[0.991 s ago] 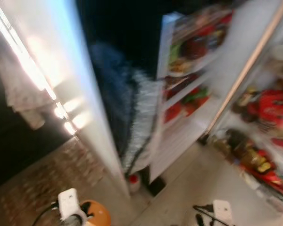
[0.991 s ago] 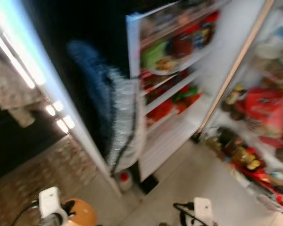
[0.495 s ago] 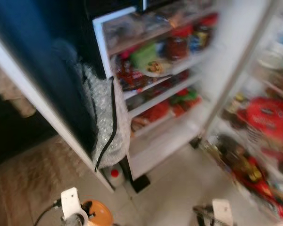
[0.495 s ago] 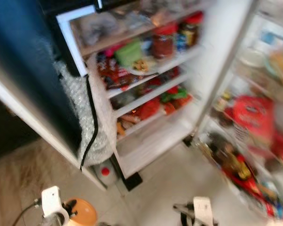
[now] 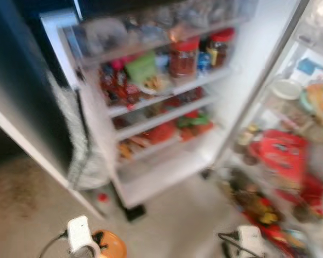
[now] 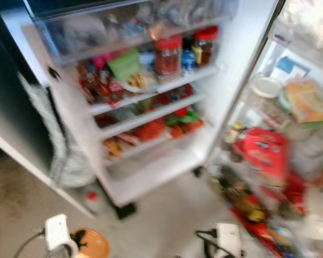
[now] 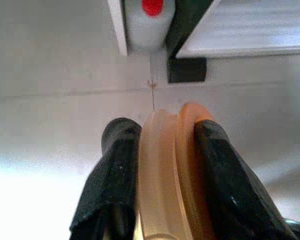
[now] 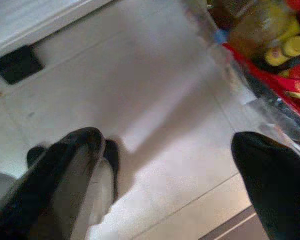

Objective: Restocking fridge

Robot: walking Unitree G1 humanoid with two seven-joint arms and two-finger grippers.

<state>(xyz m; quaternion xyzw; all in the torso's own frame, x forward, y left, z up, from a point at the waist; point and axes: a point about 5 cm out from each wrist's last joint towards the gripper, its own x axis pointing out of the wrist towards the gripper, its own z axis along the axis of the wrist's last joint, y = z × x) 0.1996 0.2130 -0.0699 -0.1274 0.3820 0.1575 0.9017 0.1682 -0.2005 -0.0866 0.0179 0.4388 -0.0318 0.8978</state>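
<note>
Pale tiled kitchen floor (image 5: 177,215), open fridge (image 6: 151,172) dead ahead with its door swung out on the right. The orange-and-cream plate thing (image 7: 170,170) is low, in front of the fridge's bottom left corner, pinched edge-on by the left end effector (image 7: 162,165), fingers closed on it from both sides. The change: a second ago the fridge shelves were a little right of centre; now they sit centre frame, red-lidded jars (image 6: 167,54) and all. So I'd say the robot has turned to face it and placing comes next. Right end effector (image 8: 165,165) hangs over the floor near the door bins (image 5: 269,215), fingers spread, empty.
</note>
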